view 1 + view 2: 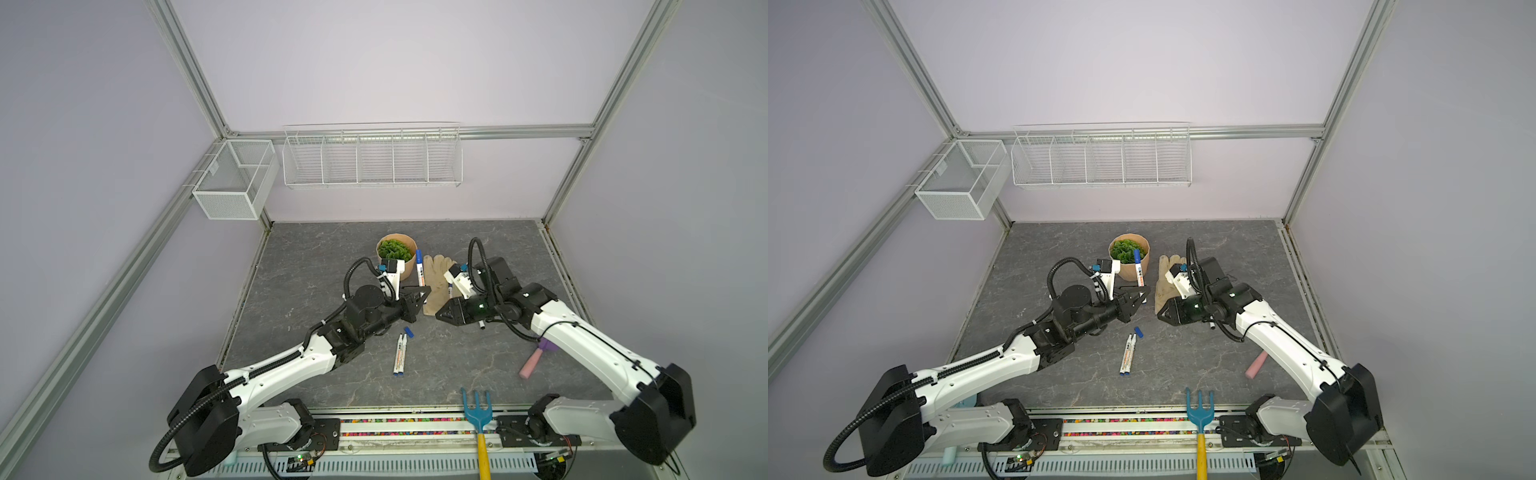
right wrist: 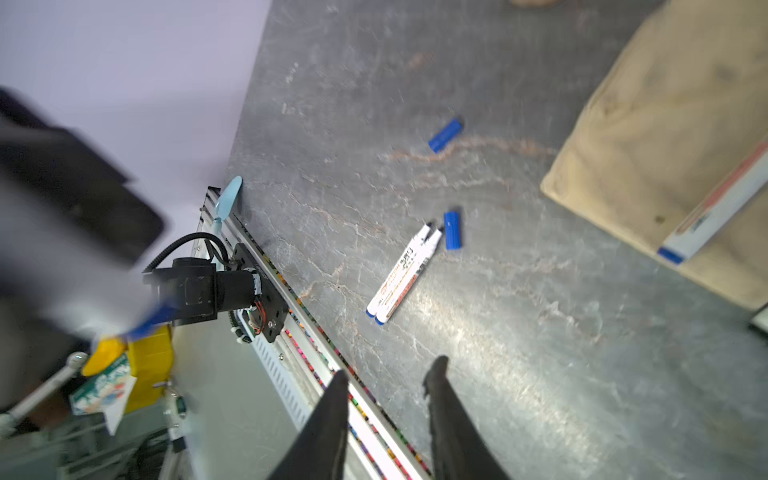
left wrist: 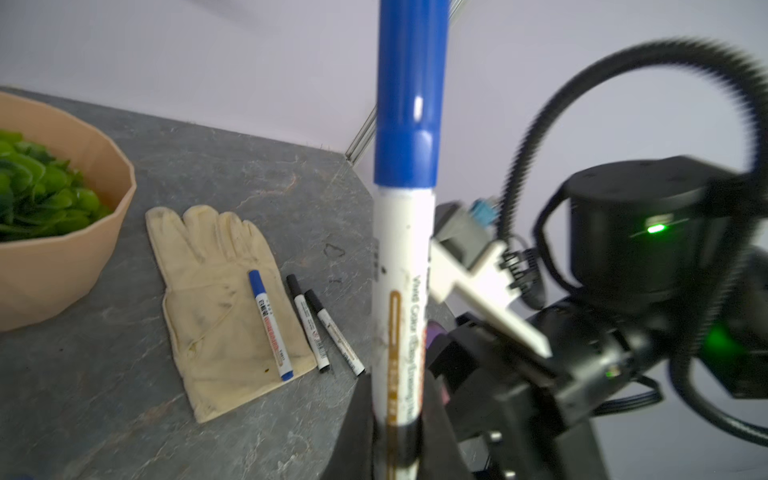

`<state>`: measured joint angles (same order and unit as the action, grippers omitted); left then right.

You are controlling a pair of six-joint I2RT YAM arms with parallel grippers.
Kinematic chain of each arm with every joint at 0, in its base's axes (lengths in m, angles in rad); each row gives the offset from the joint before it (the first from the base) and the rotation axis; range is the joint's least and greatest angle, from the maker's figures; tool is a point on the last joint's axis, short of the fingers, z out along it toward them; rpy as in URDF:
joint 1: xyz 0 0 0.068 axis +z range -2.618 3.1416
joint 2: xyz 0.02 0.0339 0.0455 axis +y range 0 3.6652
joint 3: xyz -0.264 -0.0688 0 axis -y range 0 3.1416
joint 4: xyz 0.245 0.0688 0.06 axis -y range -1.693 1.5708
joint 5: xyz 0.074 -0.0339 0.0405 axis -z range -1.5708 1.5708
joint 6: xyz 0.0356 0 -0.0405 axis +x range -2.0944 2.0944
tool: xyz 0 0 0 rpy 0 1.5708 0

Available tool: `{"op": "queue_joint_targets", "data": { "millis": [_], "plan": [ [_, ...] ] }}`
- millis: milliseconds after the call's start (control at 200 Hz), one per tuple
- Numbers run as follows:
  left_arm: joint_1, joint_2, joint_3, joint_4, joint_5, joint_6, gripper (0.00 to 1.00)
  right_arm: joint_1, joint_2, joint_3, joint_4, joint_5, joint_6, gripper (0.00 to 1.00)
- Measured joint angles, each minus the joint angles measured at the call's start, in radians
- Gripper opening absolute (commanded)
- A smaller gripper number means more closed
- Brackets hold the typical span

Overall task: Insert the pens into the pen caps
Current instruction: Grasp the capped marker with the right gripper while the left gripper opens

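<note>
**Left gripper clamped on capped pen; right gripper empty**

The left gripper (image 3: 397, 440) is clamped on the lower barrel of a white pen (image 3: 401, 266), held upright above the table (image 1: 311, 266) near the plant pot (image 1: 397, 251); a blue cap (image 3: 409, 91) is seated on the pen's upper end. The right gripper (image 2: 390, 368) hovers close by, facing the left one, with its fingers apart and nothing between them. Two uncapped pens (image 1: 400, 353) lie side by side, touching, on the bare table nearer the robot's base; a loose blue cap (image 1: 409, 331) lies just beside their tips; a second loose blue cap (image 2: 445, 135) lies apart from them, seen in the right wrist view only. A blue-capped pen (image 3: 270, 324) rests on the glove (image 3: 216, 299); two black-capped pens (image 3: 308, 324) lie side by side just beside the glove's edge — whether the nearer one touches it cannot be told. A blue garden fork (image 1: 477, 409) lies across the table's front edge.
</note>
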<state>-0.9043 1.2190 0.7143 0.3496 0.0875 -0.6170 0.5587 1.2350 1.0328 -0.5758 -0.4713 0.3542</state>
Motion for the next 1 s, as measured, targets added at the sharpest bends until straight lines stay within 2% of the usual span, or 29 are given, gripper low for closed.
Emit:
{"op": "queue_joint_targets", "data": {
  "millis": [150,460,710,1000],
  "plan": [
    [-0.001,0.0,-0.045,-0.008,-0.013,-0.022,0.0,-0.001,-0.068,0.003,0.065,0.011,0.015,0.53],
    [-0.027,0.015,-0.055,-0.004,-0.037,-0.032,0.0,0.042,0.029,0.072,0.178,-0.005,0.032,0.49],
    [-0.038,0.03,-0.055,-0.002,-0.039,-0.034,0.0,0.072,0.116,0.1,0.238,-0.016,0.051,0.37],
    [-0.038,0.028,-0.067,0.012,-0.043,-0.034,0.0,0.084,0.147,0.099,0.267,-0.006,0.067,0.17]
  ]
}}
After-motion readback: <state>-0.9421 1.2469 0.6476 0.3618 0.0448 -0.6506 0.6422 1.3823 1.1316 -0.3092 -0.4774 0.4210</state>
